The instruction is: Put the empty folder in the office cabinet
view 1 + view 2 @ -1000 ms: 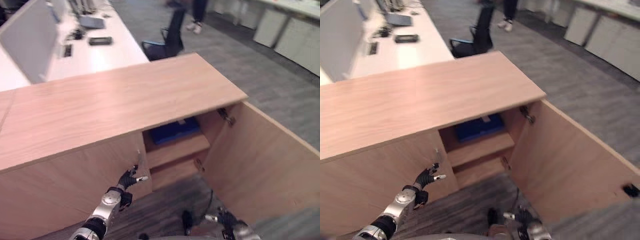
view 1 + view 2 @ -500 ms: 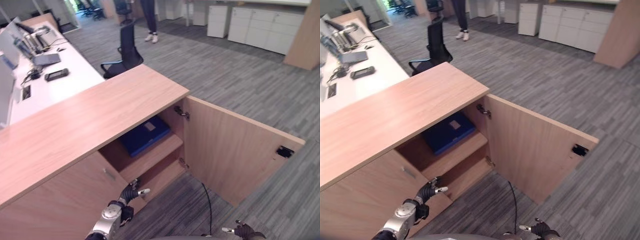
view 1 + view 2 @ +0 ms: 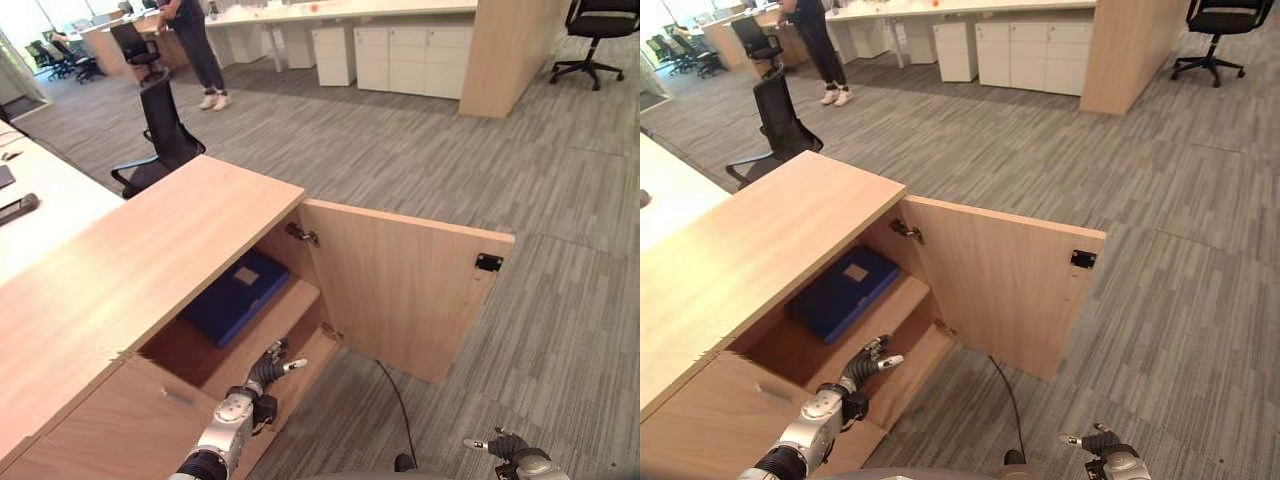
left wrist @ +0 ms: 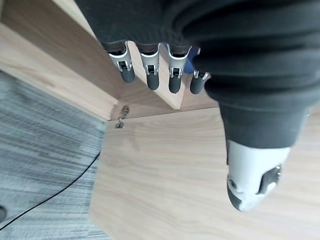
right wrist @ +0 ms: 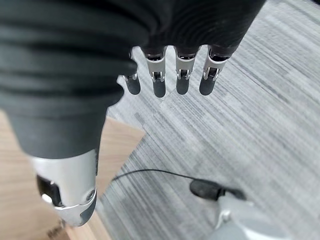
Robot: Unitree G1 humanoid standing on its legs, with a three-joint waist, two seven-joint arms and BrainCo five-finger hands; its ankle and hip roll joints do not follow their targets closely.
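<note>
My view had swung round over the last second, so the cabinet [image 3: 150,270] door [image 3: 400,290] stood wide open beside my left hand [image 3: 268,368], fingers loosely extended and holding nothing. The blue folder [image 3: 235,296] already lay flat on the upper shelf [image 3: 275,318], just beyond that hand; I judged the placing done. My right hand [image 3: 505,447] hung low over the carpet, relaxed and empty.

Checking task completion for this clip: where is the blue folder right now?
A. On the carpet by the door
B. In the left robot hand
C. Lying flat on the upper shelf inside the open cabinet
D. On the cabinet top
C: the blue folder lies flat on the upper shelf of the cabinet, whose door stands open; the left robot hand is open and holds nothing.
</note>
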